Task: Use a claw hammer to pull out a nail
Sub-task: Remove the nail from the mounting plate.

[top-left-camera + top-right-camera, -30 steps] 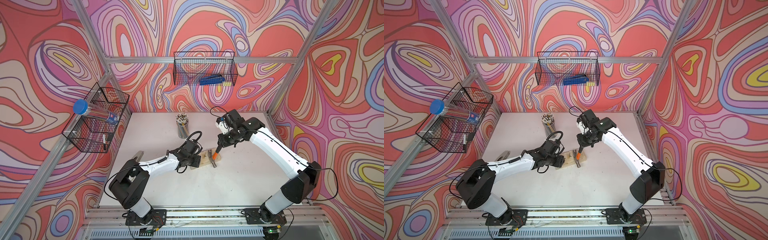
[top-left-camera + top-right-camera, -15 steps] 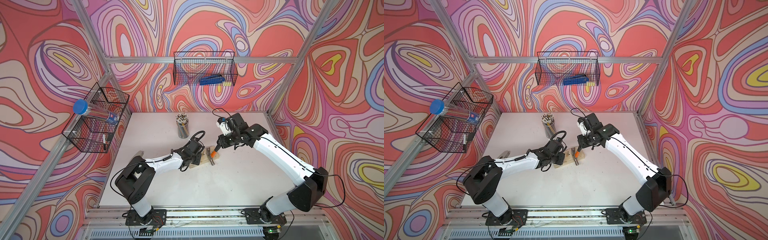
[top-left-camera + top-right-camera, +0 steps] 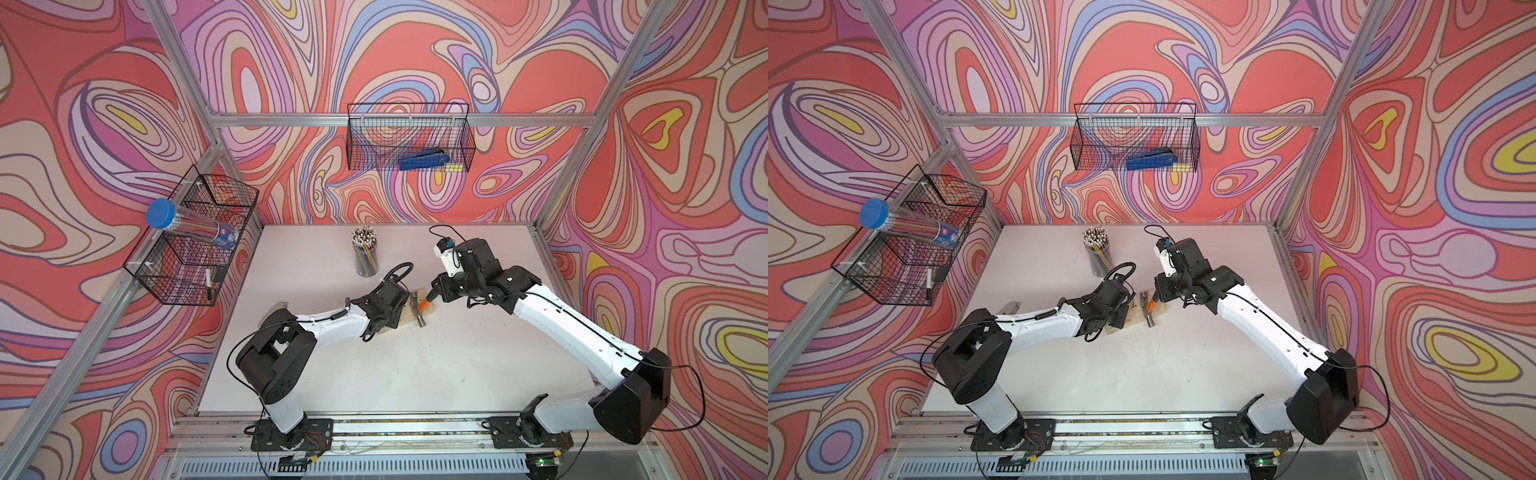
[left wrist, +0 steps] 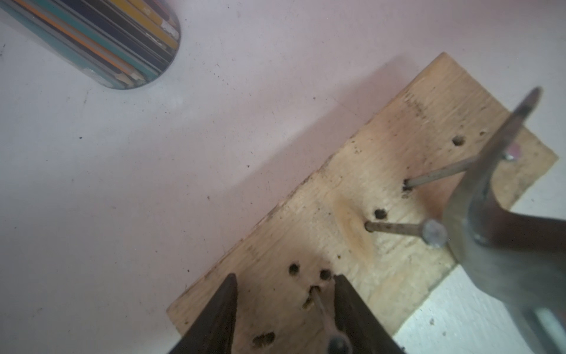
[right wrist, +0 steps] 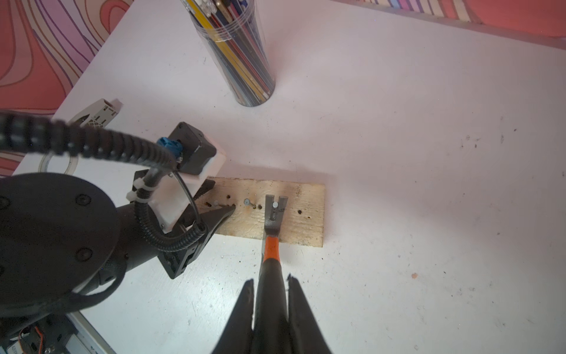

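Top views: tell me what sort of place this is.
Probably a robot lab cell: an aluminium frame lined with swirl-printed walls, a left arm and right arm bolted to a base rail, and a hanging wire basket.

Before me a clear cup of pencils (image 3: 365, 254) stands on the white table (image 3: 415, 374), a blue tool (image 3: 423, 159) lies in the back wire basket (image 3: 374, 137), and a blue-capped tube (image 3: 195, 226) leans out of the side basket (image 3: 178, 278).

The claw hammer (image 5: 272, 219) rests its head on the board (image 5: 304, 230), the pencil jar (image 5: 242, 61) standing behind.
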Robot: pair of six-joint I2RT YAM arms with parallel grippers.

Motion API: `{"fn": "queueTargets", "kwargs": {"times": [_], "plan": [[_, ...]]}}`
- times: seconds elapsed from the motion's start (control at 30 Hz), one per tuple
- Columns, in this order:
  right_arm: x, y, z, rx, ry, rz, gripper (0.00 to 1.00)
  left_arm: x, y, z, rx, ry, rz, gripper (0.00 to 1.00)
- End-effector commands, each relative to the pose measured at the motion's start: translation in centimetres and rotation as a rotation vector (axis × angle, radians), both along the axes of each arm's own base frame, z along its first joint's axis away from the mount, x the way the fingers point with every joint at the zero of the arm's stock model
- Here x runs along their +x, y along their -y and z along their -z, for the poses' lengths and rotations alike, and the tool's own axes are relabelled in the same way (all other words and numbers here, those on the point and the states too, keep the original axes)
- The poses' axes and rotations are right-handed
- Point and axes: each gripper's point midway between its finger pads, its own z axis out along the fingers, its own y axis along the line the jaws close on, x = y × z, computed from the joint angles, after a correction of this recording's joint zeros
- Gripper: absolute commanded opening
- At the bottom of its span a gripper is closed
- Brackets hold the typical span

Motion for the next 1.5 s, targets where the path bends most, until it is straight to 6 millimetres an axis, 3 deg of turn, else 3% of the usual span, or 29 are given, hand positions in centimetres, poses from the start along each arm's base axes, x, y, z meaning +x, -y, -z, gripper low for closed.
{"fn": "queueTargets", "kwargs": {"times": [0.0,1.47], "plan": [[-0.1,0.0,5.1,-0.101,-0.051,-0.002,0.00,-3.1,-2.4,4.8,0.123,-0.159,0.017,0.51],[-1.8,1.4,8.7,-0.093,0.032,0.038,0.00,-4.5,-2.8,6.0,0.147,-0.210,0.020,0.49]]}}
